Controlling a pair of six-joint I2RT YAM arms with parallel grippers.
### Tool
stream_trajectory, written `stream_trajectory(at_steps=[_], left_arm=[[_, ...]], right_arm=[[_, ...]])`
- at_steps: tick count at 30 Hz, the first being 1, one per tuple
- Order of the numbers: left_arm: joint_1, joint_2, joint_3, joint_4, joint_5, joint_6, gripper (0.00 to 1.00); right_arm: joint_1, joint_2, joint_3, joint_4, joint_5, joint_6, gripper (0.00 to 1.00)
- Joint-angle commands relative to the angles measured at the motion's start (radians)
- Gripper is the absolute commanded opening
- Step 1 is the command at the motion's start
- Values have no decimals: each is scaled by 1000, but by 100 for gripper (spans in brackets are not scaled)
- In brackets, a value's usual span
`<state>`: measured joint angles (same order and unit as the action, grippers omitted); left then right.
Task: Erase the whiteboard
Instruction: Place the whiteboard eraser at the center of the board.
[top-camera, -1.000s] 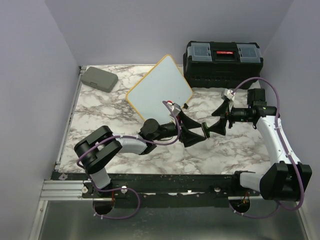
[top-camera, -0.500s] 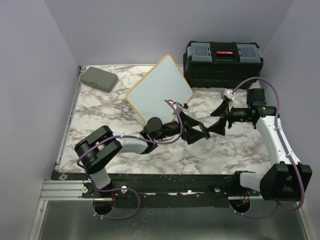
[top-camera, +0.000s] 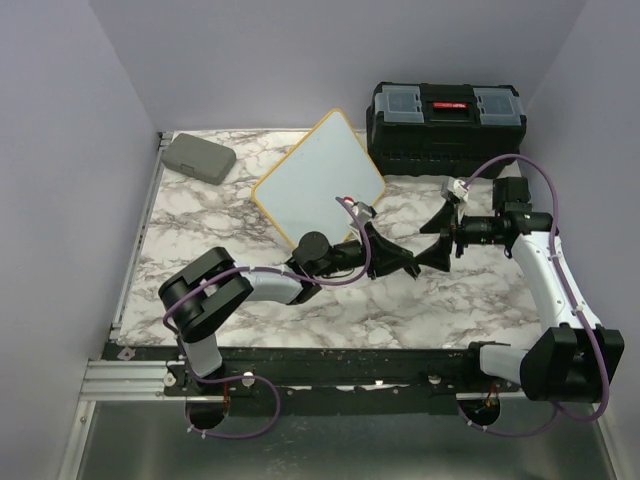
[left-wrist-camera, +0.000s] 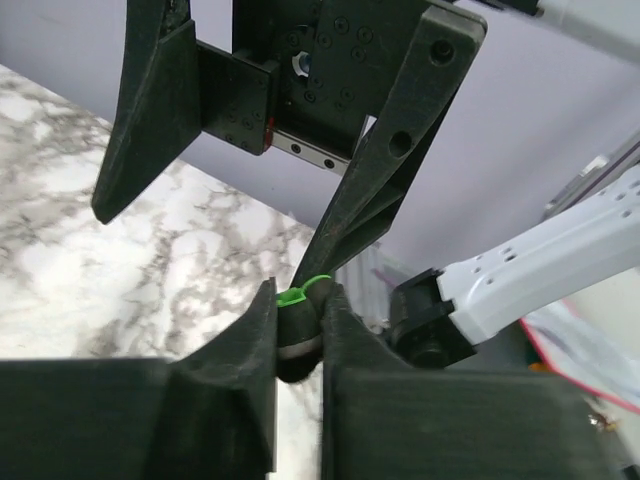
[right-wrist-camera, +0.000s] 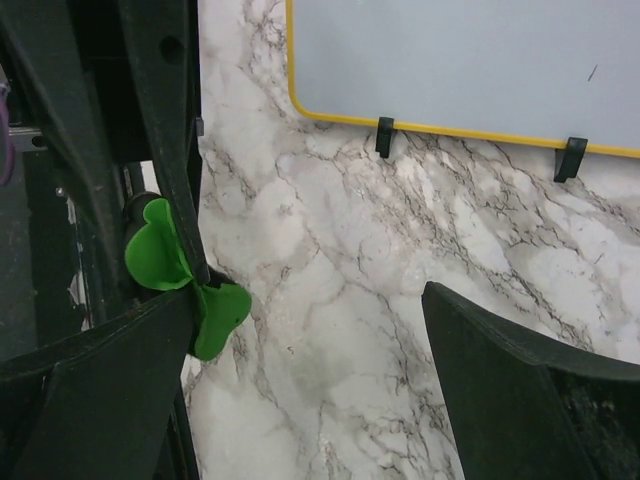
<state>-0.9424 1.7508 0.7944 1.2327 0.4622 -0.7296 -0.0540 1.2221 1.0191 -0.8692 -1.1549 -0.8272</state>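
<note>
Grey case (top-camera: 199, 157) sits at the far left corner of the marble surface (top-camera: 200, 235). To its right is the whiteboard (top-camera: 318, 180), turned corner-on like a diamond, far of centre and close to the left hand. In the right wrist view the whiteboard (right-wrist-camera: 450, 60) shows a yellowish frame, two small black feet along its near edge and a tiny dark mark near its right side. The left arm reaches from the near left across the middle. The left hand (top-camera: 403, 264) is just past the board's near corner and off the board. In the left wrist view the left hand (left-wrist-camera: 300, 296) is clamped on a small dark item (left-wrist-camera: 297, 330) with a green tab, both fingers pressed against its sides. What the item is, cannot tell. The right hand (top-camera: 424, 247) faces the left hand, almost tip to tip, fingers spread wide. In the right wrist view the right hand (right-wrist-camera: 310, 295) has nothing between its fingers, with only bare marble in the gap. The green tab (right-wrist-camera: 180, 270) lies against its left finger, by the left hand's fingers. A black toolbox (top-camera: 445, 125) stands at the far right, behind the right arm.
</note>
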Motion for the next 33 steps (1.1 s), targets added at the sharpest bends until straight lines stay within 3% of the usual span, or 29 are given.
stream_trajectory(at_steps=[1, 9, 12, 14, 18, 23, 28, 31, 33], left_arm=[[22, -6, -22, 14, 25, 15, 0], [140, -39, -116, 71, 71, 34, 0], [163, -15, -84, 83, 151, 32, 0], [165, 14, -14, -10, 204, 36, 2], [123, 61, 80, -182, 159, 95, 7], [76, 107, 127, -207, 9, 103, 15], [31, 159, 196, -226, -84, 126, 20], [7, 193, 219, -237, -130, 139, 33], [-2, 202, 220, -236, -134, 136, 36]], right_arm=[[4, -6, 34, -60, -12, -13, 100], [3, 14, 145, -283, 1, -158, 100], [4, 29, 132, -320, -11, -206, 100], [4, 52, 127, -334, 18, -232, 100], [3, 40, 119, -183, 98, -36, 100], [1, -35, 44, 90, 264, 249, 100], [-25, -24, 14, 49, 356, 219, 100], [-41, -30, 8, 35, 393, 203, 100], [-47, -29, 3, 29, 415, 196, 100]])
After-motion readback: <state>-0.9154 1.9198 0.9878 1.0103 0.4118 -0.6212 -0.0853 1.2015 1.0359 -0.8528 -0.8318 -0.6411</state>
